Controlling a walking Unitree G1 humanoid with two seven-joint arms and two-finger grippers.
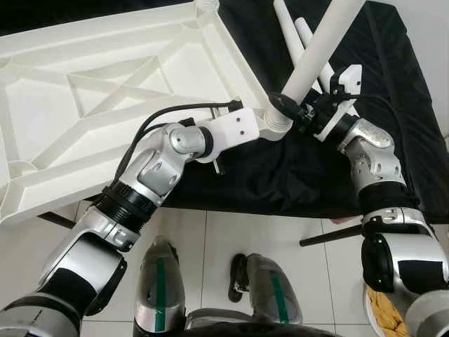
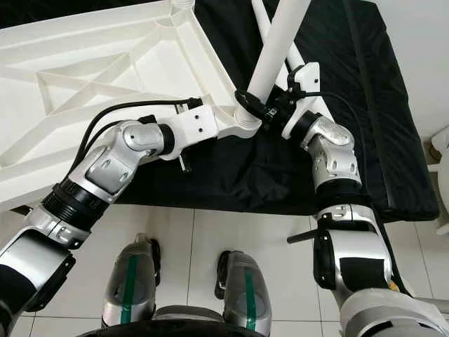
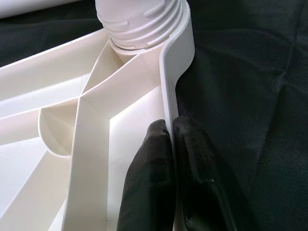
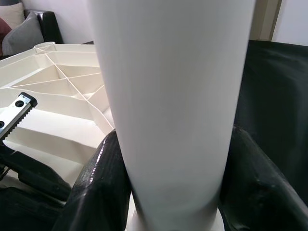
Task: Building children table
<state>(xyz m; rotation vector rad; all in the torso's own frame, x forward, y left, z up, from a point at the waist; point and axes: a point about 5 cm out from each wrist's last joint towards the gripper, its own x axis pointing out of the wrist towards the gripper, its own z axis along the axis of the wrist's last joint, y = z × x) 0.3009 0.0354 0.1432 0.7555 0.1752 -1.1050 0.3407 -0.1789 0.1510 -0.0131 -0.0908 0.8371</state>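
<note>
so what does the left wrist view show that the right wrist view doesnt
Left wrist view: the left tool pinching the rim of the upturned white tabletop, and the threaded corner socket close up. Right wrist view: the right tool clamped around the white table leg, plus a sofa cushion behind. Both share the tabletop's ribbed underside and the black cloth.

A home living room, by the signs. The lower part of the frame shows a white tiled floor (image 1: pixel 210 239). A black cloth (image 2: pixel 365 140) covers the counter across the upper right. In the right wrist view, upper left, a dark sofa (image 4: pixel 50 26) carries a grey cushion (image 4: pixel 21 33) against a pale wall.
</note>
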